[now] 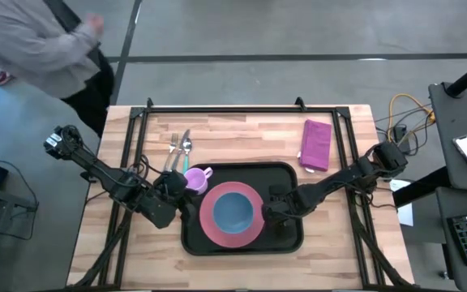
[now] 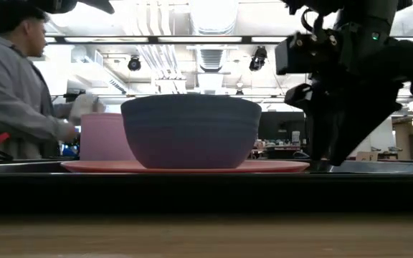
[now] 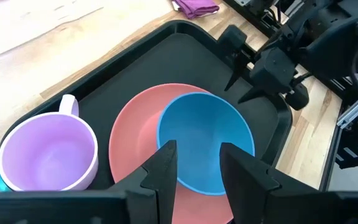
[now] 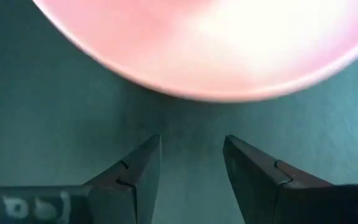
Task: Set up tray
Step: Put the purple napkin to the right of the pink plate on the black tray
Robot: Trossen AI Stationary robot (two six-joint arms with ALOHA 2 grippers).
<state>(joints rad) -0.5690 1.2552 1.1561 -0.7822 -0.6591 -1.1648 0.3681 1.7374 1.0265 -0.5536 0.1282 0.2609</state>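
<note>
Both sets of jaws stand parted with nothing between them. Left gripper hangs over the left part of the black tray, fingers spread above the near rim of the blue bowl. Right gripper sits low over the tray's right part, fingers apart over bare tray floor, just beside the edge of the pink plate, not touching it.

Tray lies at the middle of the wooden table, toward the near edge. Pink plate rests inside it, left of centre. Blue bowl sits upright on the plate. From table height the bowl reads dark, the plate a thin line under it.

Lilac mug, upright, handle out, stands at the tray's far left corner beside the plate; cannot tell whether it is on the tray floor or on the rim.

Left of the mug, on the wood: a fork, knife and spoon side by side. Folded purple cloth lies on the table beyond the tray's far right corner.

Person in a grey top stands off the table's far left corner.
</note>
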